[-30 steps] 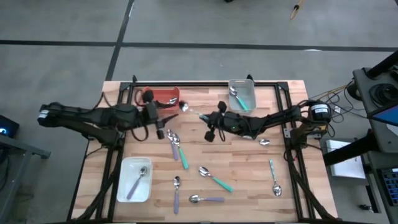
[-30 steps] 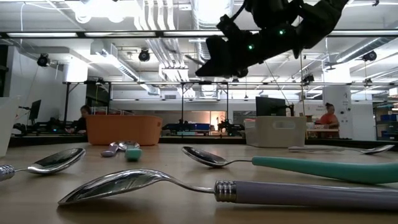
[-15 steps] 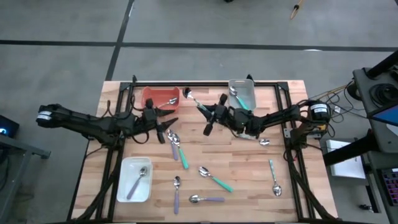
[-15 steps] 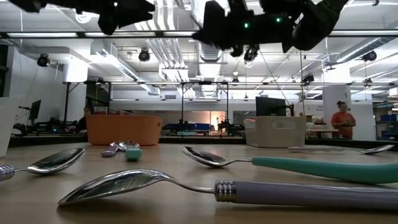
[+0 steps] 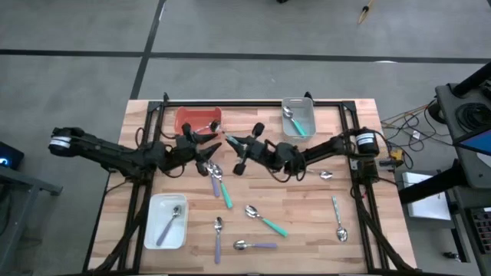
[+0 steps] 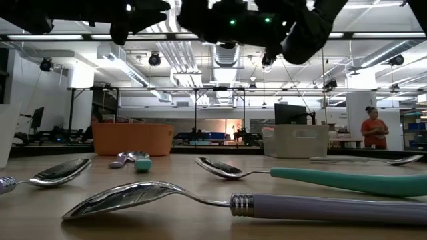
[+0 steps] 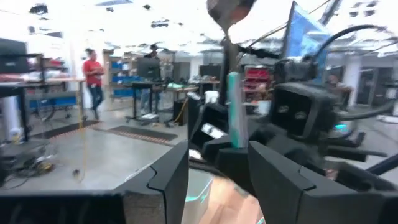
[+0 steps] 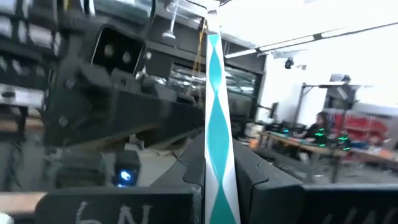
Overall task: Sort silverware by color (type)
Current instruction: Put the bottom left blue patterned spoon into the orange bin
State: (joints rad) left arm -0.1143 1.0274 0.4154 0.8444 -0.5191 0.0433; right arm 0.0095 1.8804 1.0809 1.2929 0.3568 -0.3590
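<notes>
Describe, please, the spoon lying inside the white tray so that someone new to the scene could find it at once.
Start at the wooden table and go to its near-left corner, where a white rectangular tray sits. One spoon with a shiny metal bowl and a lavender-purple handle lies slanted inside it. It is the only spoon in that tray; the other purple-handled spoons lie loose on the bare wood.

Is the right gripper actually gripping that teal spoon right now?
Touching. In the right wrist view the teal spoon has its handle pinched between the right gripper's fingers, standing straight out from them, with no gap on either side.
</notes>
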